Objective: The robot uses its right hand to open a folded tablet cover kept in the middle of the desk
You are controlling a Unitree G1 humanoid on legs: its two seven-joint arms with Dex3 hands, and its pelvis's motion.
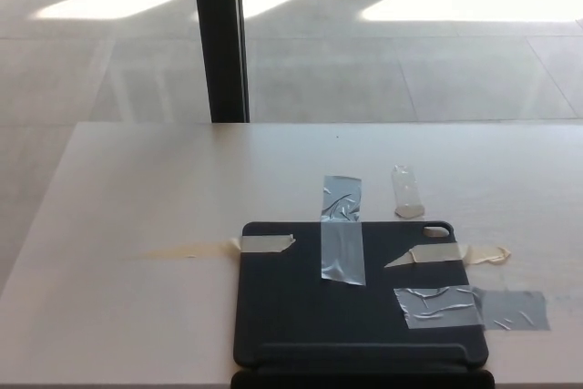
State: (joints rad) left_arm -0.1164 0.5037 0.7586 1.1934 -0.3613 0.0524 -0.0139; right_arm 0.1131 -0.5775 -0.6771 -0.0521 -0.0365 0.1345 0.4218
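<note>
A black tablet cover (360, 302) lies flat and open on the pale wooden desk (146, 189), near the front edge, slightly right of centre. Strips of grey and beige tape hold it down: a grey strip (342, 230) over its far edge, another grey strip (469, 307) over its right edge, and beige strips at left (264, 243) and right (446, 254). Neither of my hands shows in the head view.
A loose clear strip of tape (406, 191) sticks to the desk beyond the cover. A black vertical post (219, 34) stands behind the desk's far edge, with sunlit tiled floor beyond it.
</note>
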